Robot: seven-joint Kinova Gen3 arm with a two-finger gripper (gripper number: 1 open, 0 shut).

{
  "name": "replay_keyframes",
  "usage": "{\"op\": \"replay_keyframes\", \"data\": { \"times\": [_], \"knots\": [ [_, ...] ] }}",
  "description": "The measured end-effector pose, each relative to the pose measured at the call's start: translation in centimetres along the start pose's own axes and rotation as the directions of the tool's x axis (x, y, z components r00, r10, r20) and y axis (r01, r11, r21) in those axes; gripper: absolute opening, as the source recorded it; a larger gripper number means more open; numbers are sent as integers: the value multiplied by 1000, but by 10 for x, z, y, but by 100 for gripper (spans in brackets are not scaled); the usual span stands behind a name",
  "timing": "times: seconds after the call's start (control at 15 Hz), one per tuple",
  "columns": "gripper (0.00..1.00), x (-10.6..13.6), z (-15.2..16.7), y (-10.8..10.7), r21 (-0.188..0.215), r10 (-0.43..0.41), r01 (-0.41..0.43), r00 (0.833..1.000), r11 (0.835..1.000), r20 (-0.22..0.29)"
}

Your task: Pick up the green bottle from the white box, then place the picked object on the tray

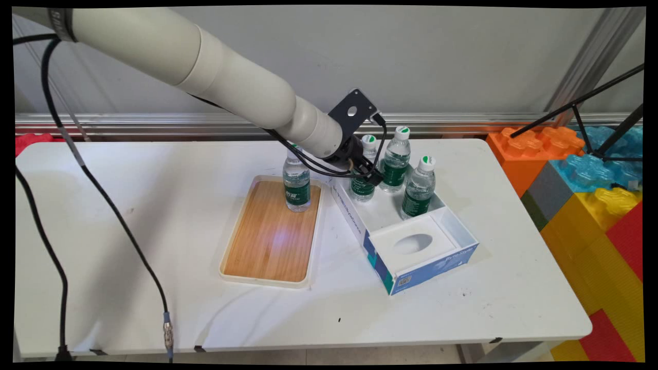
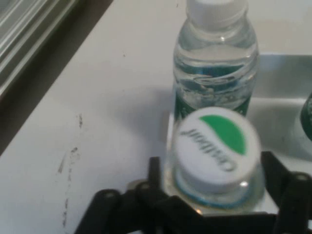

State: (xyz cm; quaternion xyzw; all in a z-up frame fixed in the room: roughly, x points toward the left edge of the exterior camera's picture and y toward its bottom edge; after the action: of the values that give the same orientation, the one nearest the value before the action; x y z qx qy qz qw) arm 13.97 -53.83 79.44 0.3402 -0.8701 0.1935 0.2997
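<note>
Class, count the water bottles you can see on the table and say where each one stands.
4. One bottle stands on the wooden tray; three stand in the open box: left at the end effector, middle, right.

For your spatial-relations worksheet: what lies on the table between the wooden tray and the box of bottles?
Nothing. In the main view only a narrow strip of bare white table separates the tray from the box; they lie apart.

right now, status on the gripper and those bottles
Gripper down over one bottle in the box, fingers either side of its neck. Two more bottles close beside it. One bottle stands on the wooden tray.
</note>
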Motion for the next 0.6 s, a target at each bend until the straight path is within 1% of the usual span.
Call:
{"op": "replay_keyframes", "data": {
  "times": [0.27, 0.47, 0.6],
  "knots": [
    [0, -1, 0, -4, 8, 10, -10, 1000, 1000, -2],
    [0, 0, -7, -3, 2, -2, 2, 1000, 1000, -2],
    [0, 6, -18, -1, -4, -24, 24, 1000, 1000, -8]
  ]
}}
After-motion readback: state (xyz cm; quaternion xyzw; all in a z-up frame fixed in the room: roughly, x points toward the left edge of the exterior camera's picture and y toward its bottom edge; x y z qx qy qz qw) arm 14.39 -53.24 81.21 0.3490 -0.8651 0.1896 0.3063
